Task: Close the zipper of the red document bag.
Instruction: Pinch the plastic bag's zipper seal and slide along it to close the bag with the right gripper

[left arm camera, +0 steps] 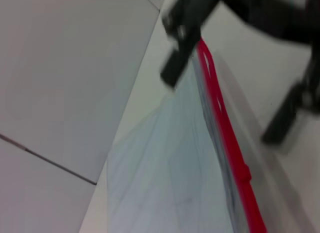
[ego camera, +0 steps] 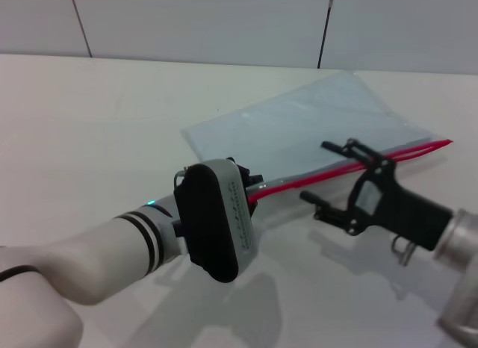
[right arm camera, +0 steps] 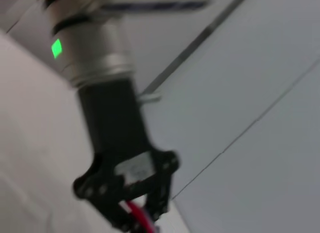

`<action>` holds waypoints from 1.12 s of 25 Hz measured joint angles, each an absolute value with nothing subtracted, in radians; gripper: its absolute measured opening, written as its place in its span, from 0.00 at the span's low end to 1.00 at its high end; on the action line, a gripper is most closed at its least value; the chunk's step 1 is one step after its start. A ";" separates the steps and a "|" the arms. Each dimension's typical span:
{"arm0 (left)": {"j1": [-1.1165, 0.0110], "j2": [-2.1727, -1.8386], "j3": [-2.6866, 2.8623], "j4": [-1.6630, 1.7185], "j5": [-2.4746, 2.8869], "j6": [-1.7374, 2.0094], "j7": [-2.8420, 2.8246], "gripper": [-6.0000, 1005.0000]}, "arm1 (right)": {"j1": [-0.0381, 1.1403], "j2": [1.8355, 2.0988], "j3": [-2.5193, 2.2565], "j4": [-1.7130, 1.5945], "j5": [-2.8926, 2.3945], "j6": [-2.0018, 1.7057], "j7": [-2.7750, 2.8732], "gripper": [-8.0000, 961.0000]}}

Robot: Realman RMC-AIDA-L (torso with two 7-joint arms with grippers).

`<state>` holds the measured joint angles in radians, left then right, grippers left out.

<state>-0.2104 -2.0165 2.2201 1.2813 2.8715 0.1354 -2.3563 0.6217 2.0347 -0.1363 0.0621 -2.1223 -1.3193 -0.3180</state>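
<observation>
While the bag (ego camera: pixel 314 120) has its near edge held up off the white table (ego camera: pixel 89 124), running from centre toward 2 o'clock in the head view, closure is judged barely begun.

Bag: translucent blue-grey pouch; near long edge faces the robot.

Zipper (ego camera: pixel 336 169): red strip along that near edge. Toward the 3 o'clock end it shows as two separate red lines, so the mouth there reads as open. The left wrist view shows the strip (left arm camera: pixel 227 138) with a small red bump that may be the slider; cannot confirm.

Left gripper (ego camera: pixel 250 191): at the zipper's 9 o'clock end, largely hidden behind its own wrist housing. The right wrist view shows its fingers (right arm camera: pixel 150 208) pinched on the red strip, anchoring that end.

Right gripper (ego camera: pixel 340 180): fingers spread wide, straddling the zipper near mid-length, one finger beyond the strip and one nearer the robot, gripping nothing.

Remaining, by judgement: right gripper to catch the slider and draw it along the full open length.
</observation>
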 joint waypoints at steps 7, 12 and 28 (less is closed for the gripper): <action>-0.206 -2.016 2.235 1.286 2.872 0.133 -2.353 0.06 | 0.634 2.036 -0.115 0.147 -2.114 -1.210 -0.500 0.82; -0.186 -2.020 2.236 1.296 2.872 0.132 -2.310 0.06 | 0.633 2.036 -0.085 0.183 -2.113 -1.149 -0.597 0.82; -0.160 -2.018 2.235 1.305 2.872 0.080 -2.292 0.06 | 0.606 2.037 -0.013 0.277 -2.112 -1.112 -0.834 0.46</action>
